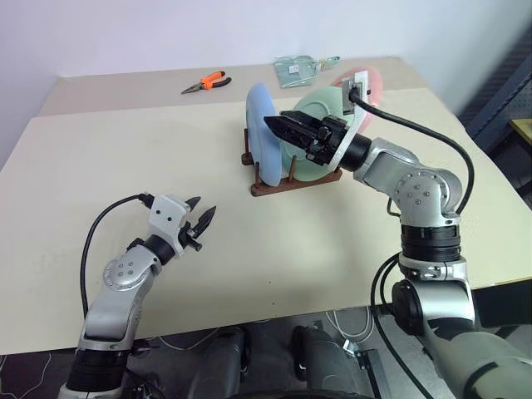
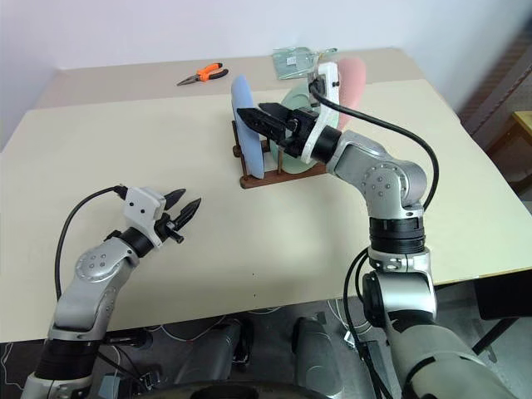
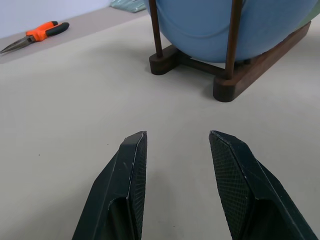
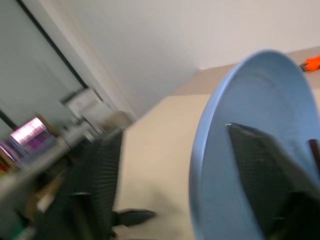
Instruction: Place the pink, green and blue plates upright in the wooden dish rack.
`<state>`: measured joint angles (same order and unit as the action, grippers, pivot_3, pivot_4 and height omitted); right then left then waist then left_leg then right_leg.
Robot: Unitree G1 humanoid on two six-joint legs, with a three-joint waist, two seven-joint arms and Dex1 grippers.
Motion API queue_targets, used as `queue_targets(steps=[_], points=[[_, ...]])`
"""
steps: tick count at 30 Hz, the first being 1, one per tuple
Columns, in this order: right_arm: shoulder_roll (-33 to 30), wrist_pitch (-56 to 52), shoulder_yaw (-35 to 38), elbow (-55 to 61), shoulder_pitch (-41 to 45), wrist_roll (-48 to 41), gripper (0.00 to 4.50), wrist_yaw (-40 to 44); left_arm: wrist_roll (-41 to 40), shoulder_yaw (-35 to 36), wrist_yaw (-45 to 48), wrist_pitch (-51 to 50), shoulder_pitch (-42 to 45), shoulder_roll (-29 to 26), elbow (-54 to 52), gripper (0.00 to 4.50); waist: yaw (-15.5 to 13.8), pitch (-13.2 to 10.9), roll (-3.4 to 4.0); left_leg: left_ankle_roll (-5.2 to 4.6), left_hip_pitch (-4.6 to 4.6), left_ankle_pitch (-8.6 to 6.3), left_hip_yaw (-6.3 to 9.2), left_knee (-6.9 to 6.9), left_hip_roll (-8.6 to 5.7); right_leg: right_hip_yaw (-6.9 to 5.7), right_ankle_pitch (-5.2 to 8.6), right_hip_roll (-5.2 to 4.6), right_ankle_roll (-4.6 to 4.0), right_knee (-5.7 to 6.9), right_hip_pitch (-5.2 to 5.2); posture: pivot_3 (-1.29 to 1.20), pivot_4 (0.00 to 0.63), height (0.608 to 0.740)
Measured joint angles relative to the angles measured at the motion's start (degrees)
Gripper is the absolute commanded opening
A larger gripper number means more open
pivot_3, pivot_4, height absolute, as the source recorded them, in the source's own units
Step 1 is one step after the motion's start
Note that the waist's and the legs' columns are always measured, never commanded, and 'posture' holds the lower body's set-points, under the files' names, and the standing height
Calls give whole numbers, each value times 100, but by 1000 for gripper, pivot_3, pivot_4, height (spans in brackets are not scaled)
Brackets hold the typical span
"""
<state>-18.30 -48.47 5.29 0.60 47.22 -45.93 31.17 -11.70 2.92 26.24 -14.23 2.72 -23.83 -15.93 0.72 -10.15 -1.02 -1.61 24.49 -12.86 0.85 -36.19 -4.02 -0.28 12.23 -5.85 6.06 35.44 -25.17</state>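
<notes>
Three plates are seen standing upright in the wooden dish rack (image 1: 287, 179) on the beige bench (image 1: 150, 158). The blue plate (image 1: 263, 135) is held in the left slot, the green plate (image 1: 320, 112) to its right, and the pink plate (image 1: 368, 86) at the right end, largely hidden by the right arm. The right gripper (image 2: 259, 115) is held above the rack, its fingers spread apart, with one fingertip close against the inner face of the blue plate; whether it is touched cannot be told. The left gripper (image 1: 202, 216) is held low over the bench, well apart from the rack, its fingers (image 3: 125, 185) parted and nothing pinched between them. Orange-handled pliers (image 1: 206, 81) and a clear dustpan (image 1: 298, 68) are seen at the far side of the bench.
</notes>
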Motion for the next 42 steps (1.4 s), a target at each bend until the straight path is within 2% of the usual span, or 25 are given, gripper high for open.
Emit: queue_targets(steps=[6, 10, 13, 18, 22, 29, 33, 42], points=[[-720, 534, -314, 799, -409, 686, 3259, 404, 5, -8, 41, 6, -10, 0, 3, 2003, -29, 0, 0, -1, 2, -1, 0, -1, -1, -2, 0, -2, 0, -9, 3, 0, 150, 719], [-1474, 783, -61, 1460, -774, 743, 3259, 855, 7, -23, 88, 14, -14, -1, 9, 2003, -40, 0, -1, -4, 4, -3, 0, -2, 0, -4, 3, -3, -5, -18, 8, 0, 150, 719], [-2061, 789, 425, 1670, -1101, 749, 2401, 977, 7, -30, 136, 17, -23, -44, 22, 2003, -70, 0, -2, -6, 2, -5, 0, -5, 0, -5, 10, -4, -17, -25, 16, 0, 150, 719], [-2683, 959, 469, 1685, -1720, 1326, 32, 958, -6, -113, 330, 20, 85, -66, 97, 2003, -120, 0, -1, -8, 1, -4, -2, -7, 3, -6, 12, -5, -21, -29, 19, 0, 150, 719], [-2898, 1537, 50, 1319, -1911, 2263, 32, 873, -6, -188, 440, 32, 256, -68, 216, 2003, -137, 0, -1, -9, 1, -4, -4, -14, 3, -6, 12, -5, -21, -29, 21, 0, 150, 719], [-2852, 2597, -733, 113, -1750, 3602, 32, 730, -1, -227, 552, 125, 388, -68, 336, 2003, -141, 0, -1, -9, 1, -4, -6, -18, 2, -7, 11, -3, -20, -29, 24, 0, 150, 719], [-2632, 2974, -835, -257, -1564, 3805, 32, 787, 2, -229, 553, 126, 376, -67, 344, 2003, -136, -1, 0, -9, 1, -4, -6, -17, 2, -7, 9, -1, -17, -28, 23, 0, 150, 719], [-2306, 3137, -843, -41, -1327, 3783, 32, 1076, 6, -238, 462, 110, 220, -61, 213, 2003, -148, -1, 0, -11, 0, -5, -5, -24, 2, -7, 8, -1, -14, -26, 26, 0, 150, 719]])
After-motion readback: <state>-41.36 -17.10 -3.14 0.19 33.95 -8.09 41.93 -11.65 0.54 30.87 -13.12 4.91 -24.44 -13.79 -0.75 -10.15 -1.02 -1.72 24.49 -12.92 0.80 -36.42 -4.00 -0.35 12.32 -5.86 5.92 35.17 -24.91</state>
